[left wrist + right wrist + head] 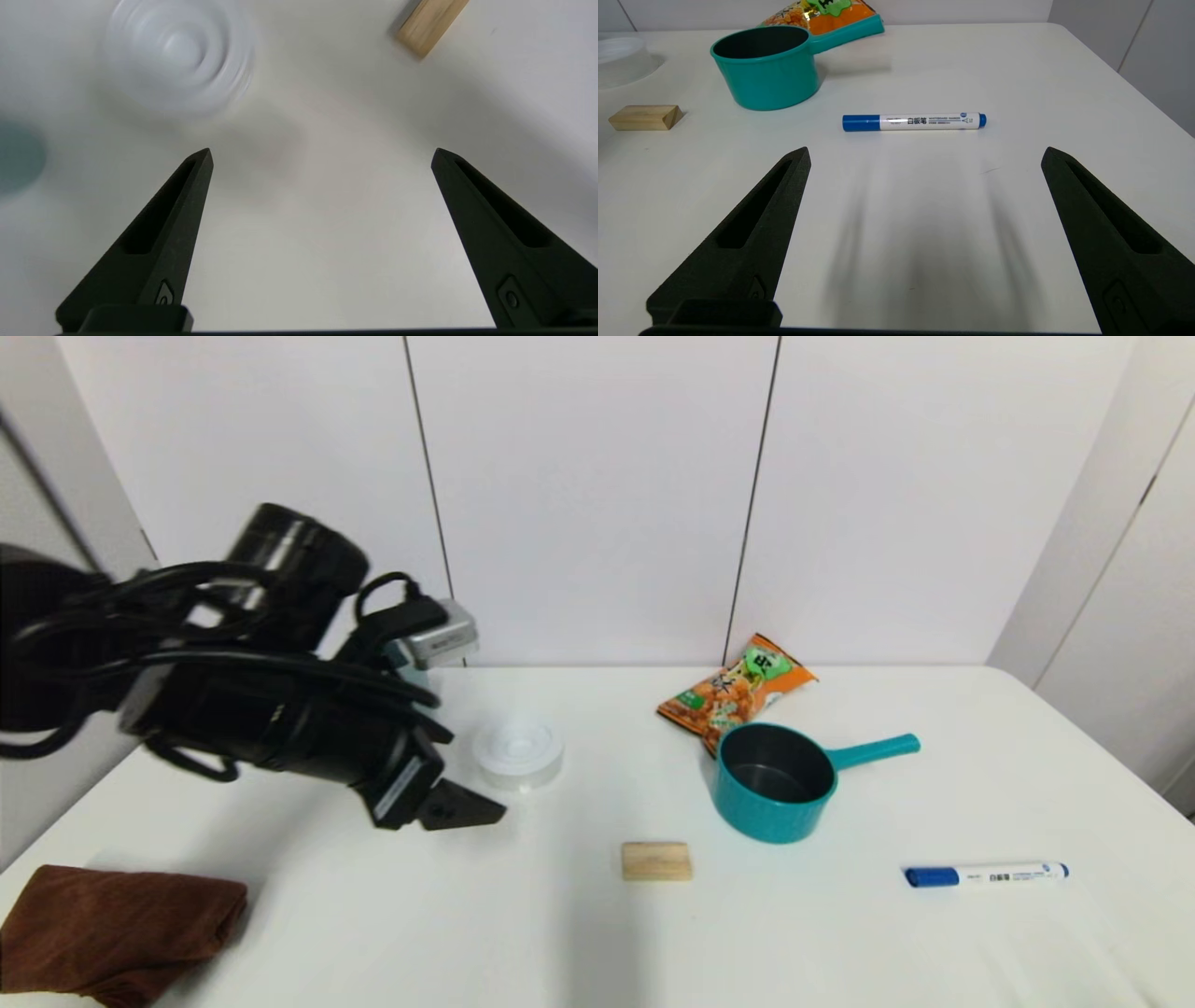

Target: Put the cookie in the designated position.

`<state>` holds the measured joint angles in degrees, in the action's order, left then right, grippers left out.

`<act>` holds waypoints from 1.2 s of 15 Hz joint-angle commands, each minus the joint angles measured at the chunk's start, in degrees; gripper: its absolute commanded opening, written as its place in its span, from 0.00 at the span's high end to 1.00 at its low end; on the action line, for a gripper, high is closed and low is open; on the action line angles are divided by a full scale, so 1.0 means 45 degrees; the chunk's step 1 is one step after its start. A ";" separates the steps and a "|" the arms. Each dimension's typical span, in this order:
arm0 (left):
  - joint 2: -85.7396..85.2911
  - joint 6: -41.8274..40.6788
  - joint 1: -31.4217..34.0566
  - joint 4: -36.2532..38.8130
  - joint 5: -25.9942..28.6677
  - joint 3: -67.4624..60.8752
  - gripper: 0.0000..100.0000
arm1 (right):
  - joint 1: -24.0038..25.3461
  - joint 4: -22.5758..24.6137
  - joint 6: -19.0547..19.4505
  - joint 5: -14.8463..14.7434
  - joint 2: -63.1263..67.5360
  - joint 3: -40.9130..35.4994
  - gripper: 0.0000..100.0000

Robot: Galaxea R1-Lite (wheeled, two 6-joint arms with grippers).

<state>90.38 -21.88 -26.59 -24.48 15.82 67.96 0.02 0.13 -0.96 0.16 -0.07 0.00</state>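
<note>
Matte black and wedge-shaped, the left gripper [321, 156] hangs above the smooth white table [840, 943] with its two tapered fingers spread wide and nothing between them, near a round, ridged translucent lid [517, 750]. Beyond that lid, well apart from the gripper, the cookie [736, 691] lies flat at the far side of the table: a glossy, crinkled orange bag with a green scalloped badge, its near corner tucked just behind the rim of a teal saucepan [775, 782] with a dark inside and a straight handle. A small tan wooden block [656, 861] sits nearer, between lid and pan. On the robot's right side, a white marker with a blue cap [986, 875] lies before the right gripper [924, 154], whose fingers are likewise spread over bare tabletop. A folded brown cloth [112, 924] rests at the near left corner.
</note>
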 commanded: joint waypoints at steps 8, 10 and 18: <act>-1.4089 0.2480 0.5440 0.9092 -0.0880 -1.2544 0.00 | 0.0014 0.0009 -0.0001 0.0004 -0.0003 -0.0020 0.00; -1.5983 0.2499 0.5596 0.9092 -0.1700 -1.3716 0.00 | -0.0005 0.0009 -0.0001 0.0004 -0.0003 -0.0020 0.00; -2.0104 0.2519 0.5791 0.6729 -0.2286 -1.5103 0.00 | -0.0005 0.0009 -0.0001 0.0004 -0.0003 -0.0020 0.00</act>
<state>6.28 -10.39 -0.77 10.08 6.12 0.60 0.00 0.11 -0.96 0.16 -0.07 0.00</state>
